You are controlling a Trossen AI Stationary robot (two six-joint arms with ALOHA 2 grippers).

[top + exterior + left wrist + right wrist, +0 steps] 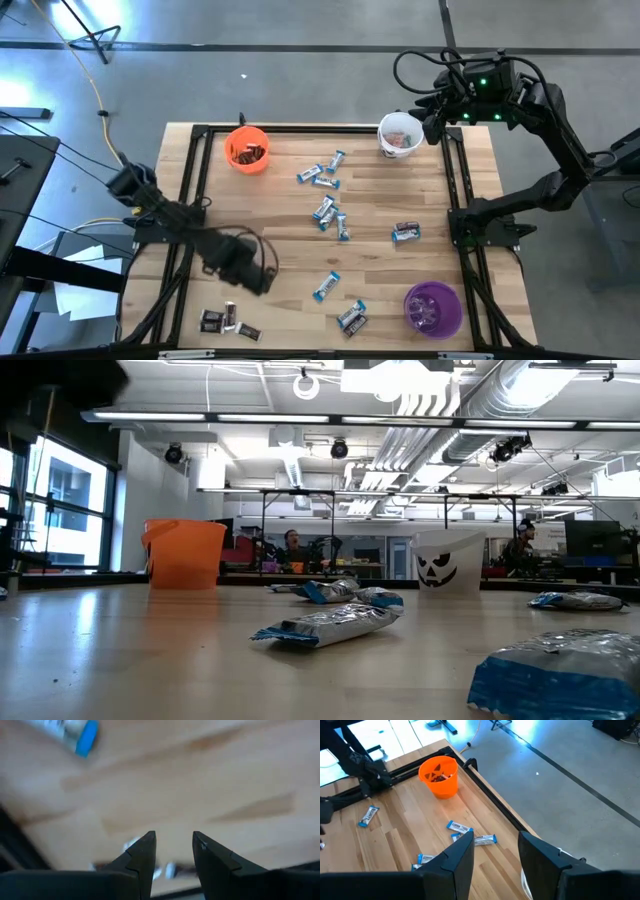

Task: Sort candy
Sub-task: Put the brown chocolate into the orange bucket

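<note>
Blue-and-white candy pieces (pixel 325 210) lie scattered flat over the middle of the wooden table (pixel 290 250); one lies close in the low view (pixel 325 625). Dark candy pieces (pixel 225 322) lie at the near left corner. My left gripper (pixel 245 268) hangs over the near left part of the table, pointing down, open (pixel 173 837) with nothing between its fingers; bare wood shows under it and a blue-and-white piece (pixel 75 732) lies off to one side. My right gripper (pixel 432 120) waits raised by the white cup (pixel 400 135) at the far right, open (pixel 495 837) and empty.
An orange cup (pixel 247 148) holding dark pieces stands at the far left, also seen in the right wrist view (pixel 440 775). A purple cup (pixel 432 308) stands at the near right. A black frame (pixel 190 200) borders the table.
</note>
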